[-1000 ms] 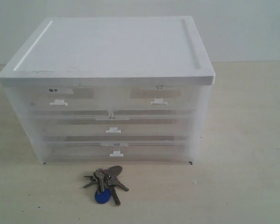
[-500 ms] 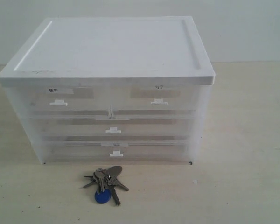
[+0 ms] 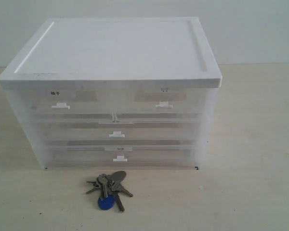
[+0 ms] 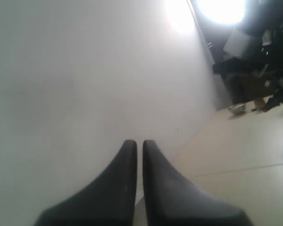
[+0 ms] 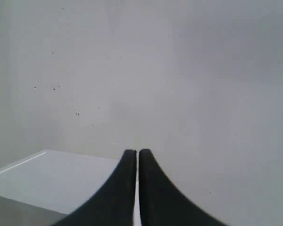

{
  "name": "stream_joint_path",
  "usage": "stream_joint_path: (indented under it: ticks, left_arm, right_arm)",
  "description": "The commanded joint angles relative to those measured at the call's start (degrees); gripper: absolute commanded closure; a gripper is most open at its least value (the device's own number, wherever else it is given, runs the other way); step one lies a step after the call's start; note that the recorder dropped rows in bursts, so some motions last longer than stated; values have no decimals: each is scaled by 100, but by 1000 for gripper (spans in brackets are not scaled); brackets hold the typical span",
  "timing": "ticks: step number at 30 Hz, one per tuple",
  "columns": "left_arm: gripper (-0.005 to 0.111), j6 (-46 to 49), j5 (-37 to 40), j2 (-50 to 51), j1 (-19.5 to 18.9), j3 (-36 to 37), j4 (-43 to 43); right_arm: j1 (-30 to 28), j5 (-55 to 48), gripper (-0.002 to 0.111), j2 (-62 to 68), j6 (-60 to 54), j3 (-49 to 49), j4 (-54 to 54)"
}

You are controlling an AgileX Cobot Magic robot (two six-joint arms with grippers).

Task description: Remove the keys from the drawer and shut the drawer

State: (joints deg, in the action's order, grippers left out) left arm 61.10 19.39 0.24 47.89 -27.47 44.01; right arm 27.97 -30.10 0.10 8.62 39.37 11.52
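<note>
Exterior view: keys (image 3: 108,188) lie on the worktop (image 3: 250,144) just before the cabinet (image 3: 111,48); drawer (image 3: 161,102) shut; nothing moved lately, so the task looks done.
Left wrist view: left hand (image 4: 139,143) clenched, empty.
Right wrist view: right hand (image 5: 137,153) clenched, empty.

The black end effector (image 5: 137,153) sits at the bottom centre of the frame, its jaws pressed together. A cabinet's (image 5: 52,176) white top fills the lower left corner. Behind, a pale wall (image 5: 179,70) with faint dark specks fills the rest.

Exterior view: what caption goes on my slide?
Keys with a blue fob lie on the table before a closed white drawer cabinet.
</note>
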Motion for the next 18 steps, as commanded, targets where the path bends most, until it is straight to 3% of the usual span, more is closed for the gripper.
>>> stream_joint_path:
  ticks: [1, 3, 6, 8, 9, 13, 14, 16, 18]
  left_arm:
    - [102, -614, -119, -24, -212, 297, -1239]
    - [102, -1651, -388, -24, -335, 481, -1850]
    - [102, -3989, -979, -24, -705, 982, -3533]
    - [102, -5349, -1503, -24, -1074, 1408, -4949]
    - [102, -6048, -2062, -24, -1460, 1800, -5615]
    - [102, -6157, -3628, -24, -2414, 2747, -5156]
    - [102, -6157, -3695, -24, -2634, 2747, -4950]
    - [102, -6416, -3184, -24, -3563, 2747, -4401]
    - [102, -6550, -2963, -24, -4309, 2747, -4401]
  right_arm:
    - [17, 70, 108, -10, 26, 31, 16]
    - [17, 70, 108, -10, 26, 31, 16]
    - [17, 70, 108, -10, 26, 31, 16]
    - [17, 70, 108, -10, 26, 31, 16]
    - [17, 70, 108, -10, 26, 31, 16]
    - [17, 70, 108, -10, 26, 31, 16]
    - [17, 70, 108, -10, 26, 31, 16]
    - [17, 70, 108, -10, 26, 31, 16]
    - [17, 70, 108, -10, 26, 31, 16]
